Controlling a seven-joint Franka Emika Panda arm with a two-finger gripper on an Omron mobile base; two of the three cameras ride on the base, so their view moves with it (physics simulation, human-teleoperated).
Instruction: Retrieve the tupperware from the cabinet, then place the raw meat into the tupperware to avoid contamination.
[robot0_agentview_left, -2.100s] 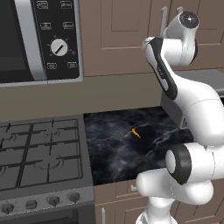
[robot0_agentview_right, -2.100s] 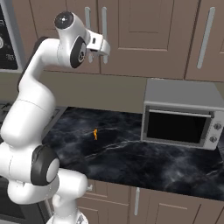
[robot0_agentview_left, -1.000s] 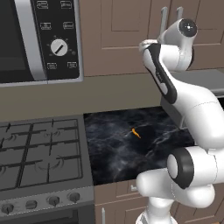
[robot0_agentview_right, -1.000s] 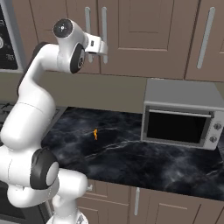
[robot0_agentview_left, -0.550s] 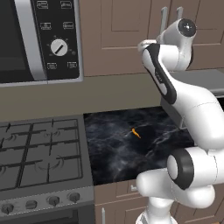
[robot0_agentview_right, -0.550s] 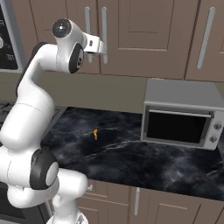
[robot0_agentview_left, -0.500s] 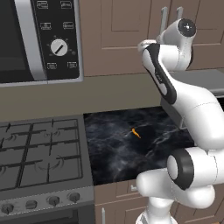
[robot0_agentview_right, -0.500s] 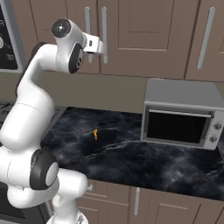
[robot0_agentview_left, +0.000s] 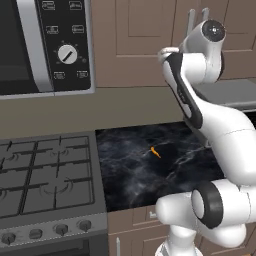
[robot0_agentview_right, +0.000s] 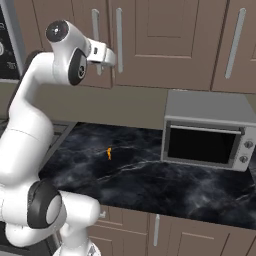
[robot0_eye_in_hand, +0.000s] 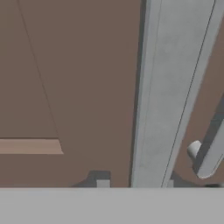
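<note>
**Kid:** Where's the box for the meat?

**Me:** I can't see the tupperware. I'd guess it is behind the doors of the brown cabinet (robot0_agentview_right: 150, 45) up on the wall, and the left door looks slightly open. So the robot is on the first step: getting the cabinet open.

**Kid:** And the meat?

**Me:** See that tiny orange bit on the black counter (robot0_agentview_right: 150, 175)? That is the raw meat (robot0_agentview_right: 109, 153). It lies out in the open, between the stove (robot0_agentview_left: 45, 175) and the grey toaster oven (robot0_agentview_right: 207, 132), not touching either.

**Kid:** What's the hand doing?

**Me:** The gripper (robot0_agentview_right: 111, 59) is way up high, right at a long silver handle (robot0_eye_in_hand: 168, 92) on a cabinet door. From the hand's own camera the handle runs right up the middle, very close, with the two little finger tips (robot0_eye_in_hand: 103, 184) low down on either side of it. The fingers stand part way apart with the bar between them. I can't tell if they are squeezing it yet.

**Kid:** What comes next?

**Me:** I think it needs to pinch that bar tight, then pull so the door swings out further. The meat is far below the hand, well apart from it, so it waits its turn.
</note>
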